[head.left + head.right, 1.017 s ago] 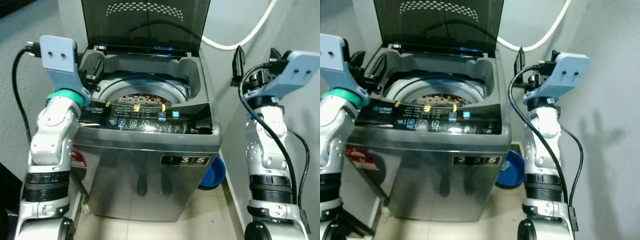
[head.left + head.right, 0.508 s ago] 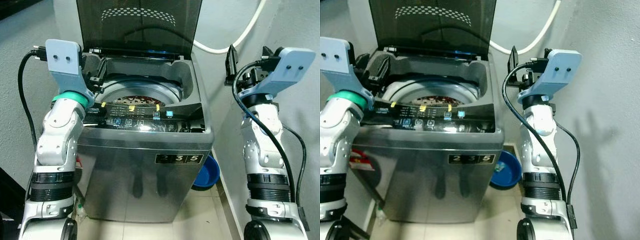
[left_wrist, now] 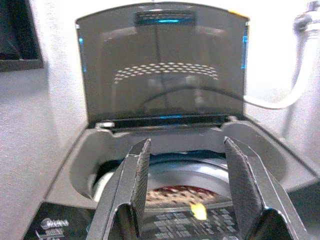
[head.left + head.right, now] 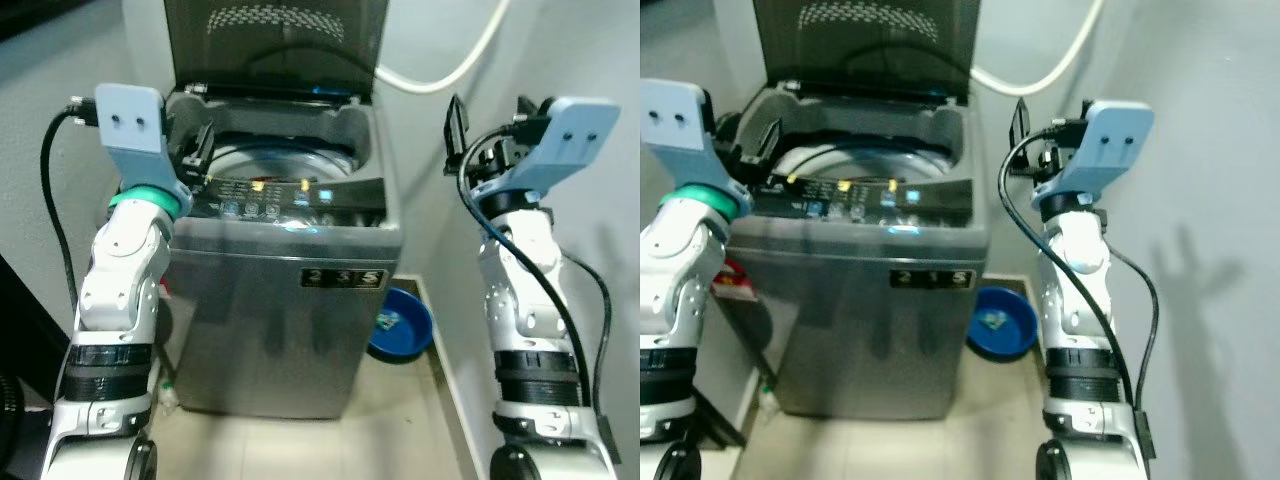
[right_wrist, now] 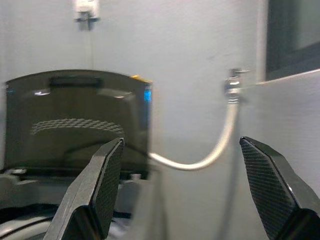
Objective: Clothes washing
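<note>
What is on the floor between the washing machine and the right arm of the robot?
A blue basin sits on the floor there, beside the washing machine and next to the right arm. Both eye views show it.

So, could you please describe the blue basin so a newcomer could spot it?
Find the grey top-loading washing machine with its lid up. The blue basin sits on the floor at its right front corner, round, shallow and bright blue.

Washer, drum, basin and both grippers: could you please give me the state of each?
Washer lid: open, upright.
Drum: holds clothes.
Panel: lit.
Basin: on floor, beside washer.
Left gripper: open, empty.
Right gripper: open, empty.
</note>
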